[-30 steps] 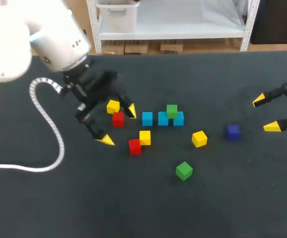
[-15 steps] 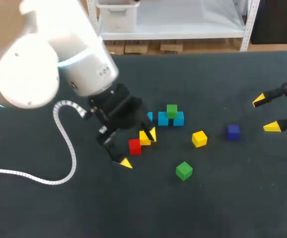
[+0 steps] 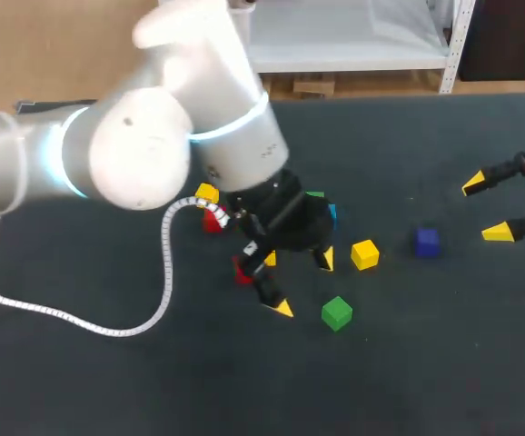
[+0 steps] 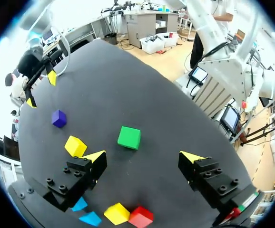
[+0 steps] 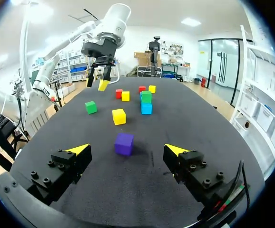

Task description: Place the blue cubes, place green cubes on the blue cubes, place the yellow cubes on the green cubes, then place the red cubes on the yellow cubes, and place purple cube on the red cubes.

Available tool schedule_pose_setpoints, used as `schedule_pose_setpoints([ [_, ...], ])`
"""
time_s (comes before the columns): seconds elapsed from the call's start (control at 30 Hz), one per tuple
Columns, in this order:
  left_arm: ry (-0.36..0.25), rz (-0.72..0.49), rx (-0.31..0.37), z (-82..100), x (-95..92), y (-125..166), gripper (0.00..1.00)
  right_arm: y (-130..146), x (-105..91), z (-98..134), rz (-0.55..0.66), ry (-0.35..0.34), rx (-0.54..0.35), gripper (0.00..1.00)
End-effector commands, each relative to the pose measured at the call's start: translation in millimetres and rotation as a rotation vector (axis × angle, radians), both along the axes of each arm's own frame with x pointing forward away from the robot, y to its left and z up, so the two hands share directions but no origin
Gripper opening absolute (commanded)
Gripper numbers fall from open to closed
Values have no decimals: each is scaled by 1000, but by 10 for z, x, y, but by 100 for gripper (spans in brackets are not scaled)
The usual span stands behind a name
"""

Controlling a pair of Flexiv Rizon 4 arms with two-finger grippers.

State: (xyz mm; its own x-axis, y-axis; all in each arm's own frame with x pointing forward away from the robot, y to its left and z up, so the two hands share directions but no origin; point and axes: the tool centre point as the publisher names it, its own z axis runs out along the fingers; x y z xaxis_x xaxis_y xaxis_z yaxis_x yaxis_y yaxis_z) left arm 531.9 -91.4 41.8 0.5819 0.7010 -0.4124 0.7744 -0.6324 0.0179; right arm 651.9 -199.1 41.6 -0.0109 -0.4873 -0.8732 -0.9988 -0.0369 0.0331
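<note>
My left gripper (image 3: 303, 283) hangs open just left of the loose green cube (image 3: 336, 312), and that green cube (image 4: 129, 137) lies ahead of its fingers. A yellow cube (image 3: 364, 254) and the purple cube (image 3: 427, 241) sit to the right. The left arm hides most of the blue row (image 3: 332, 212) and the green cube on it (image 3: 315, 194). That green cube (image 5: 146, 97) on a blue cube (image 5: 146, 108) shows in the right wrist view. My right gripper (image 3: 485, 209) stands open at the right edge, with the purple cube (image 5: 123, 143) just ahead of it.
A yellow cube (image 3: 207, 193) and a red cube (image 3: 212, 221) lie behind the left arm. Another red cube (image 3: 242, 271) and yellow cube (image 3: 270, 260) peek out under it. The arm's white cable (image 3: 167, 272) loops over the table's left half.
My left arm has swung right and toward the front, from beside the left red and yellow cubes to beside the loose green cube. The right arm has kept still.
</note>
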Motion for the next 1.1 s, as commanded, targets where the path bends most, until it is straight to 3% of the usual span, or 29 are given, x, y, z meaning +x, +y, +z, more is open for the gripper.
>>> schedule_pose_setpoints([
  [0.03,55,-28,51,-127,126,-194,100,2,3,-3,0,0,1,100],
  [0.5,88,-86,57,-275,-94,-396,100,2,3,-3,0,0,1,100],
  [0.9,86,-106,51,-388,-67,-349,100,2,3,-3,0,0,1,100],
  [0.97,84,-108,53,-399,-54,-342,97,2,3,-3,0,0,1,100],
  [1.1,83,-112,42,-399,-26,-346,73,2,3,-3,0,0,1,100],
])
